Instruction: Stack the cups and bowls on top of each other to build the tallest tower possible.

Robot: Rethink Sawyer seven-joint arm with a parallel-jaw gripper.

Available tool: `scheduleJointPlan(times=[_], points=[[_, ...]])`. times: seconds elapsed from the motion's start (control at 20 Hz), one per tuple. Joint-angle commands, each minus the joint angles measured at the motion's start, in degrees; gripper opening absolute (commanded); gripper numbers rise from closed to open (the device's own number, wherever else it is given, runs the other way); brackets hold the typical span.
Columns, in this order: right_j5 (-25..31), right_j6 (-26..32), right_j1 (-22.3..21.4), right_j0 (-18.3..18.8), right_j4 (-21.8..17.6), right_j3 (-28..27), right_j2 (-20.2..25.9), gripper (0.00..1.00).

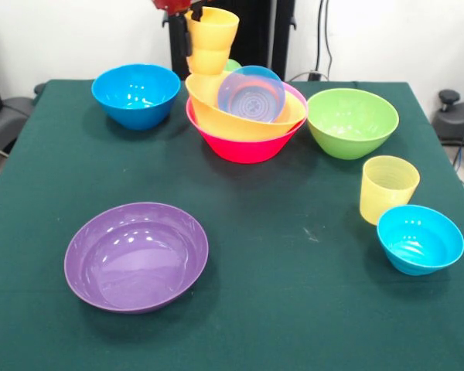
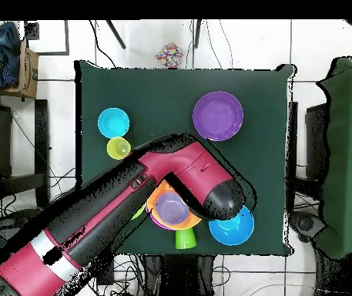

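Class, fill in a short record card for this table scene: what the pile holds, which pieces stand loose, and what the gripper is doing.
Pile: pink bowl lowest, orange bowl nested in it, small blue bowl tilted inside
Gripper: shut on yellow-orange cup over the pile's rim
Loose bowls: purple bowl, medium blue bowl, green bowl, second small blue bowl
Loose cup: ribbed pale yellow cup
Surface: green tablecloth

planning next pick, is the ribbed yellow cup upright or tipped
Upright: the ribbed yellow cup stands on the table, open mouth up, beside the small blue bowl.
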State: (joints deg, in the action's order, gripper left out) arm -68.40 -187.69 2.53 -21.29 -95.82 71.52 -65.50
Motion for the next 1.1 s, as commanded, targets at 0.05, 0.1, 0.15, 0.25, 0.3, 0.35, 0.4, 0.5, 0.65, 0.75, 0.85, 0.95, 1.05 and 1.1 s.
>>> scheduleJointPlan(times=[0.05, 0.1, 0.15, 0.25, 0.3, 0.35, 0.4, 0.5, 0.65, 0.75, 0.85, 0.95, 1.05, 1.1], points=[[2.0, -8.1, 1.0, -0.1, 1.9, 2.3, 7.8, 0.0], [2.6, -7.4, 1.0, -0.1, 2.2, 2.6, 8.2, 0.0], [3.2, -6.6, 1.0, 0.0, 2.5, 2.8, 8.5, 0.0], [4.3, -5.1, 1.2, 0.1, 3.2, 3.4, 9.0, 0.0], [4.8, -4.3, 1.3, 0.1, 3.5, 3.6, 9.3, 0.0], [5.4, -3.4, 1.3, 0.2, 3.9, 3.9, 9.6, 0.0], [5.9, -2.5, 1.2, 0.4, 4.3, 4.2, 9.9, 0.0], [6.6, -0.8, 0.9, 0.7, 5.0, 4.8, 10.3, 0.0], [7.2, 0.2, 1.1, 0.8, 5.7, 5.0, 10.5, 0.0], [7.5, 0.1, 1.3, 0.7, 6.1, 4.8, 10.5, 0.0], [7.9, 0.2, 1.5, 0.6, 6.5, 4.9, 10.6, 0.0], [8.1, 0.0, 1.6, 0.3, 6.8, 5.2, 10.7, 0.0], [8.2, -0.5, 1.6, 0.0, 7.1, 5.3, 10.8, 0.0], [8.3, -0.6, 1.6, -0.2, 7.2, 5.5, 10.8, 0.0]])
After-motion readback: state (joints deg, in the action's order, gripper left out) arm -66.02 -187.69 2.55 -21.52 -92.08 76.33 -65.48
